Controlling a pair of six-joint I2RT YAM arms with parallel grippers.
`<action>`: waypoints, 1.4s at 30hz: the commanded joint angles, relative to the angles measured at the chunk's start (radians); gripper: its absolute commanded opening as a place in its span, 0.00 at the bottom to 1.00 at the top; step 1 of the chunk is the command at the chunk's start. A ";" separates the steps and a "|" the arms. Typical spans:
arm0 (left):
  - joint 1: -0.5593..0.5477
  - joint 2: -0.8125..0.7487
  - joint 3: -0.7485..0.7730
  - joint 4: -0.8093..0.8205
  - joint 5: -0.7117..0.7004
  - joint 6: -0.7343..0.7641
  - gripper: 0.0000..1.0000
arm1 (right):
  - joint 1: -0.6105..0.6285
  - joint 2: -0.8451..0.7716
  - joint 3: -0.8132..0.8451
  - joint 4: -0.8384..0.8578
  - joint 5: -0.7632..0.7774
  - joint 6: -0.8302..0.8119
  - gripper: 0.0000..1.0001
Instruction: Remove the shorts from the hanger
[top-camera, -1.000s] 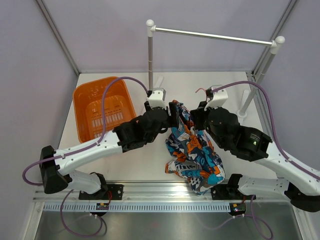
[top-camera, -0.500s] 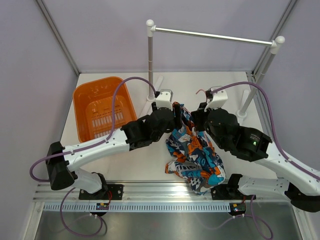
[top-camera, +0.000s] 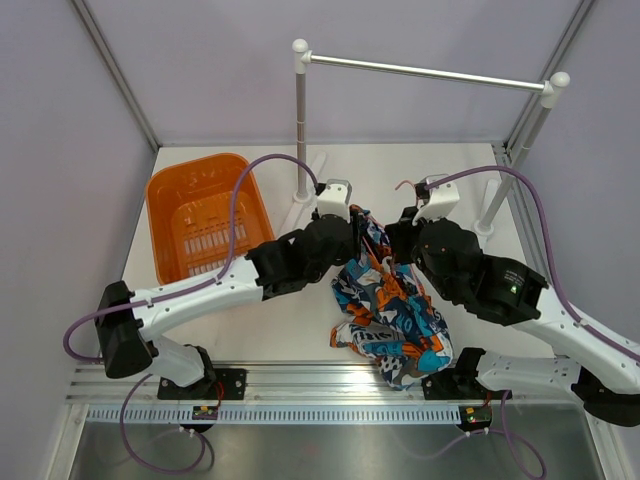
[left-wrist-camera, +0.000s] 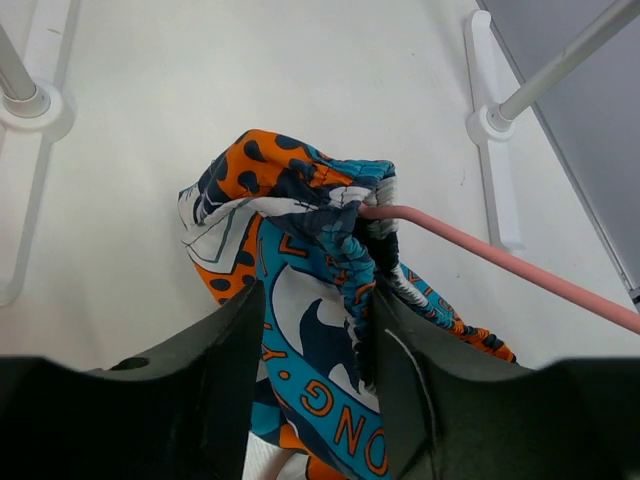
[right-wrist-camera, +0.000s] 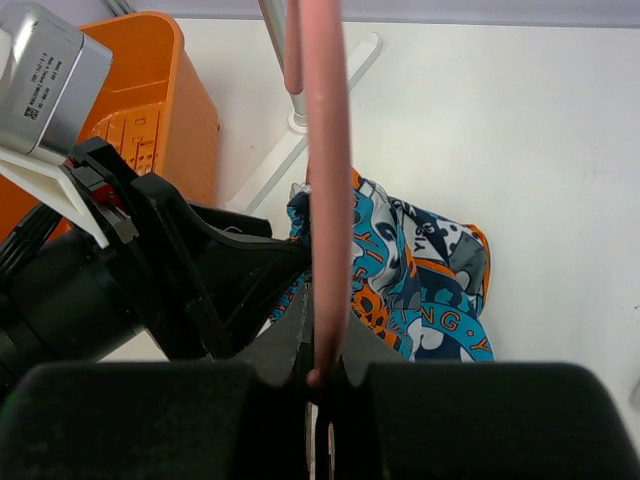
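The printed shorts (top-camera: 385, 305) lie bunched on the table between the two arms, with their waistband raised. The pink hanger (left-wrist-camera: 500, 260) runs into the waistband of the shorts (left-wrist-camera: 310, 250) from the right. My left gripper (top-camera: 355, 235) is at the top of the shorts, and its fingers (left-wrist-camera: 318, 300) are closing on the gathered waistband. My right gripper (top-camera: 397, 243) is shut on the hanger (right-wrist-camera: 328, 150), whose wire runs up from between its jaws (right-wrist-camera: 322, 330). The shorts (right-wrist-camera: 430, 270) lie just beyond it. Most of the hanger is hidden in the top view.
An orange basket (top-camera: 200, 215) stands at the left; it also shows in the right wrist view (right-wrist-camera: 150, 110). A silver rail (top-camera: 425, 72) on two posts spans the back. Its white feet (left-wrist-camera: 490, 120) rest on the table close behind the shorts.
My left arm has moved slightly right at the top of the shorts. The right arm has shifted slightly and still holds the hanger.
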 joint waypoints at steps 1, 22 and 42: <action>-0.004 0.015 0.044 0.026 -0.012 -0.003 0.38 | 0.010 -0.020 0.011 0.013 0.038 0.020 0.00; 0.249 0.168 0.202 -0.019 0.081 0.047 0.00 | 0.012 -0.153 0.051 -0.055 -0.117 0.003 0.00; 0.124 0.069 -0.042 0.190 0.276 0.073 0.00 | 0.010 -0.135 0.028 0.063 0.135 -0.091 0.00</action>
